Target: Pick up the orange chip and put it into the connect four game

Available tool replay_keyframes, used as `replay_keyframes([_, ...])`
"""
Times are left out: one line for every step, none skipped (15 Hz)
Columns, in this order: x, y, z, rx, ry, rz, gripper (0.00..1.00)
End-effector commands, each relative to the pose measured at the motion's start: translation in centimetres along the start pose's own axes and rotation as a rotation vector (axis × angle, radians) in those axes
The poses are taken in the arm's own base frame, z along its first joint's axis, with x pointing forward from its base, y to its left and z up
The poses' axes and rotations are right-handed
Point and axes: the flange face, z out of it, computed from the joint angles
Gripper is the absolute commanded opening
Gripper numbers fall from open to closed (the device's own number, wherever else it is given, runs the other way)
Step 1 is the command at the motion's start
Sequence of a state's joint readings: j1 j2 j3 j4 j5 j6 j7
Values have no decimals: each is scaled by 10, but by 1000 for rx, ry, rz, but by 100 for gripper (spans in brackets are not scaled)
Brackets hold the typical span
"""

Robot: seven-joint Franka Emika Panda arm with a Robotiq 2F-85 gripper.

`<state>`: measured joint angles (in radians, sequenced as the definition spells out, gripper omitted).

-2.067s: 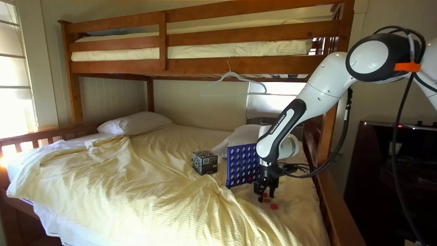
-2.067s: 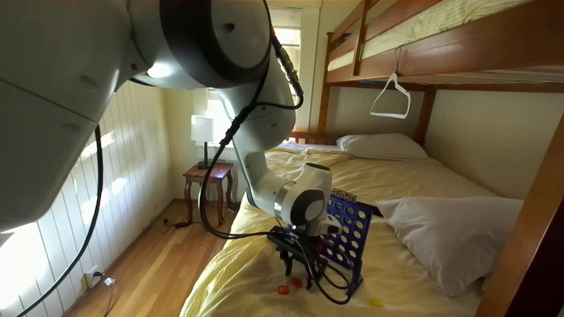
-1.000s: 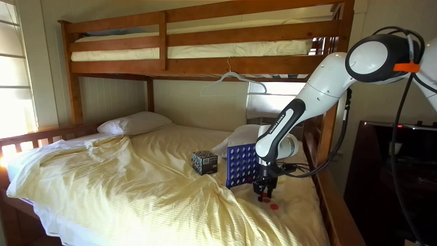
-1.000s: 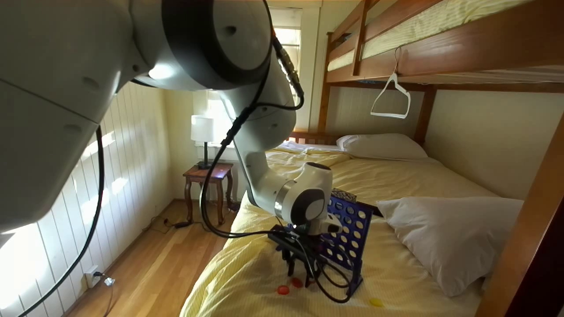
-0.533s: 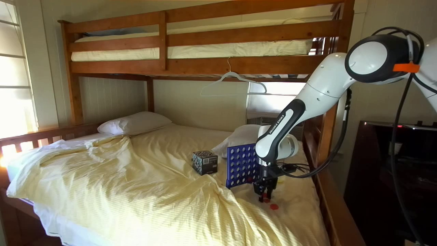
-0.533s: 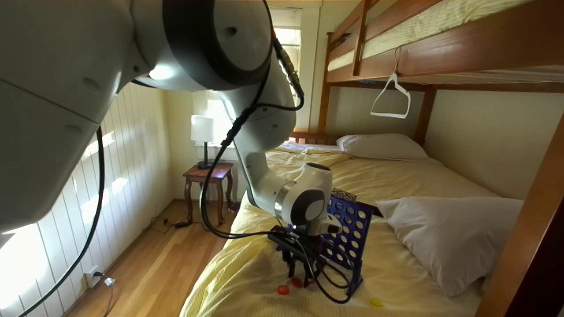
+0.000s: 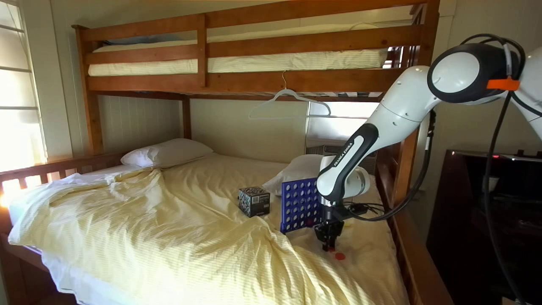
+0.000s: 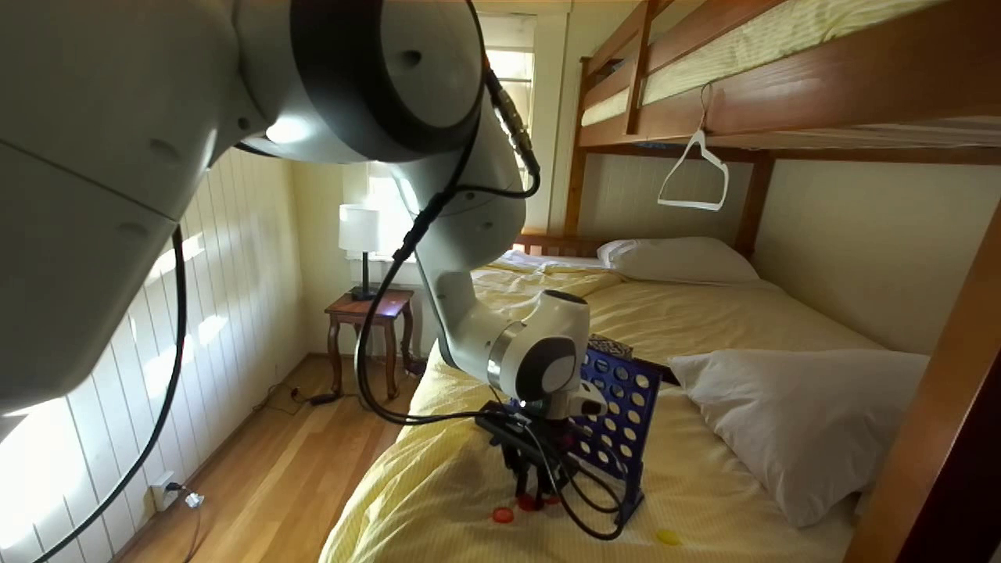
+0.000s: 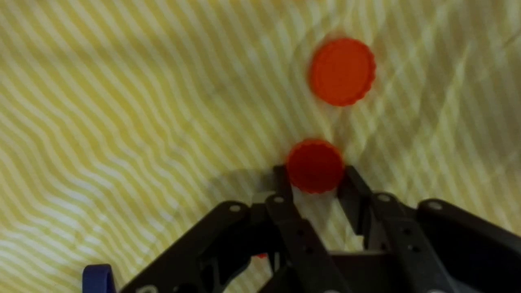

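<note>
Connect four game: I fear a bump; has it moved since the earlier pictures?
No: in both exterior views, the connect four game shows no shift against the wooden bunk frame.

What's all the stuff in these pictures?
Bunk bed: one, brown, along the wall
Bedding: count unclear, yellow, both bunks
Pillows: two, white, lower bunk
Patterned box: one, dark, lower bunk
Hanger: one, white, upper bunk's rail
Side table: one, brown, far corner
Lamp: one, white-shaded, on that table
Windows: at least two, bright, around the room
Connect four game: one, blue, on the bedding
Orange chip: one, orange-red, gripped near the bedding
Other orange chips: two, orange-red, nearby, one partly hidden
Yellow chip: one, yellow, near the game
Robot arm: one, white-and-black, above the bedding
End effector: one, black, shut on the orange chip
</note>
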<state>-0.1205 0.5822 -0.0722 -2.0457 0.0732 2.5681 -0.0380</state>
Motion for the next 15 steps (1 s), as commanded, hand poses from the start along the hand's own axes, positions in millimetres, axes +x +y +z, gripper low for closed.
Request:
replay_keyframes([3, 2, -12, 3, 10, -4, 10])
replay_keyframes([3, 2, -17, 5, 18, -1, 10])
replay_keyframes([1, 3, -25, 6, 31, 5, 10])
replay_keyframes([-3, 4, -35, 7, 43, 8, 10])
replay_keyframes([-5, 6, -43, 7, 55, 14, 10])
replay_keyframes([-7, 8, -52, 10, 69, 17, 10])
replay_keyframes([-11, 9, -62, 13, 88, 21, 10])
replay_keyframes([-17, 11, -73, 15, 107, 24, 10])
replay_keyframes([-21, 13, -82, 17, 116, 28, 10])
replay_keyframes([-28, 16, -92, 17, 128, 37, 10])
replay_keyframes([-35, 19, -102, 17, 137, 40, 10])
replay_keyframes([-44, 23, -112, 21, 151, 49, 10])
replay_keyframes([-52, 27, -121, 21, 166, 63, 10])
replay_keyframes([-60, 32, -132, 26, 196, 82, 10])
replay_keyframes([-68, 38, -142, 31, 234, 108, 10])
